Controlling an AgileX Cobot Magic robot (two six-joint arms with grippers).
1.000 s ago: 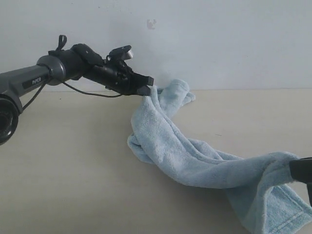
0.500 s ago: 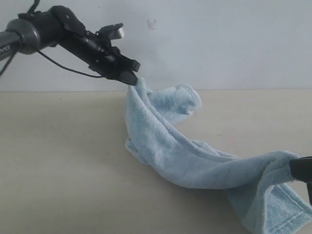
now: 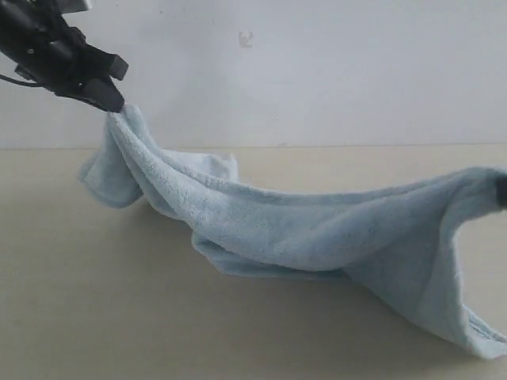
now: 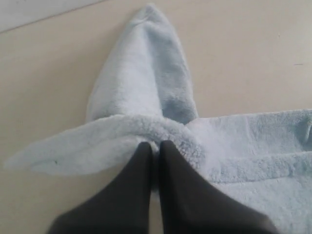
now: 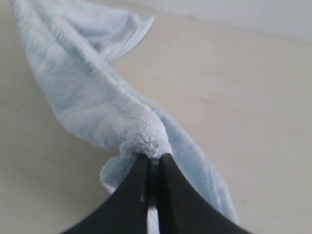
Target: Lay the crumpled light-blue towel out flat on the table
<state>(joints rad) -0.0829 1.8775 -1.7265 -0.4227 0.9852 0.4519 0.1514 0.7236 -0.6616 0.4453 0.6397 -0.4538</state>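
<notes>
The light-blue towel [image 3: 301, 226] hangs stretched between both grippers, sagging in the middle onto the beige table [image 3: 95, 301]. My left gripper [image 3: 111, 101] is shut on the towel's left end, raised at the upper left. In the left wrist view the black fingers [image 4: 154, 146] pinch a fold of the towel [image 4: 146, 97]. My right gripper [image 3: 501, 190] barely shows at the right edge, holding the other end up. In the right wrist view its fingers [image 5: 154, 158] are shut on a bunch of the towel [image 5: 92, 97]. A hemmed corner [image 3: 483, 336] droops at lower right.
A plain pale wall [image 3: 333, 71] rises behind the table's far edge. Bare tabletop [image 3: 238, 332] lies in front of the towel and to its left.
My left gripper has swung up and far to the left, pulling its towel end along. The right end has risen, and the towel is now drawn out long instead of bunched.
</notes>
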